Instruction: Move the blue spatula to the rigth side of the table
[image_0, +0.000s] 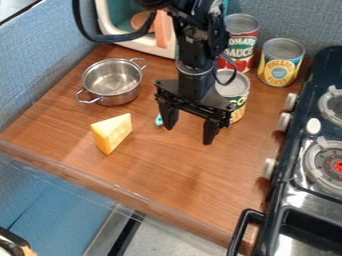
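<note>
The brown desk (180, 172) is the biggest thing I can see. Next comes the stove (292, 200), all down the right. The black arm (195, 55) hangs over the back half of the desk. Its gripper (189, 135) points down, with its two fingers wide apart and only desk showing between them, so I don't think it has hold of anything.

At the back is a white box (105, 22). The shiny pot (112, 82) sits to the left. There is a red can (242, 45), a yellow can (280, 65) by the stove, and a third can (235, 90) partly behind the gripper. The yellow cheese (112, 132) is in front of the pot.

The smallest bit I see is blue (159, 120). I think it is the end of the spatula. It is near the middle of the desk, between the cheese and the gripper, and the rest is hidden behind the black fingers.

The spatula should be light, thin and a bit stiff, like hard plastic. It could slip or spin if pinched at the tip. I would grab the handle near its middle, low down, then lift it over toward the stove side.
</note>
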